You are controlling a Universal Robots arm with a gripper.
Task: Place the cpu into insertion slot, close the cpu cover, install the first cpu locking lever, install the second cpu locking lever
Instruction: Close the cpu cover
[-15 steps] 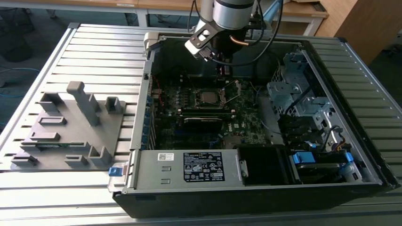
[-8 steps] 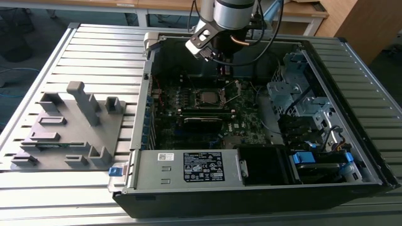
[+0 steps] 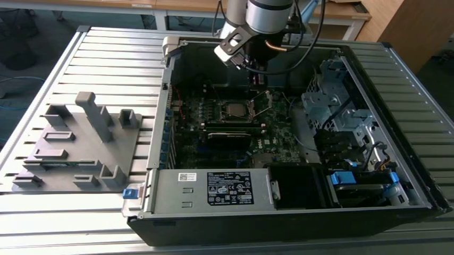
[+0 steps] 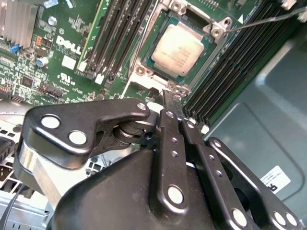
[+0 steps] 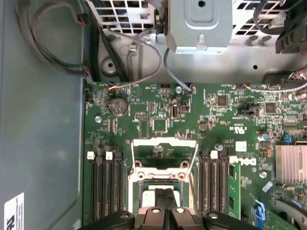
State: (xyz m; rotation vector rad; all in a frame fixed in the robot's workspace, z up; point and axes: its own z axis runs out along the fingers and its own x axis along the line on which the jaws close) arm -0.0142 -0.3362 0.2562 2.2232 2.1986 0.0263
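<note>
The cpu (image 4: 177, 48) lies flat in the insertion slot (image 4: 142, 67), its silvery face bare; in the exterior view the cpu (image 3: 236, 110) sits mid-motherboard. The cpu cover (image 5: 164, 142) is swung up off the chip, and the board shows through its cut-out. My gripper (image 4: 171, 98) hovers just above one edge of the socket, fingers pressed together with nothing between them. In the first wrist view the gripper (image 5: 168, 195) hides part of the chip. From the exterior view the gripper (image 3: 258, 79) hangs over the far side of the socket. Thin lever rods (image 3: 267, 102) stand raised beside it.
The motherboard lies in an open computer case (image 3: 284, 204) on a slatted metal table. Black memory slots (image 5: 103, 187) flank the socket on both sides. Cables (image 5: 129, 52) run along the case wall. A drive cage (image 3: 333, 101) and a grey fixture block (image 3: 78, 143) stand to either side.
</note>
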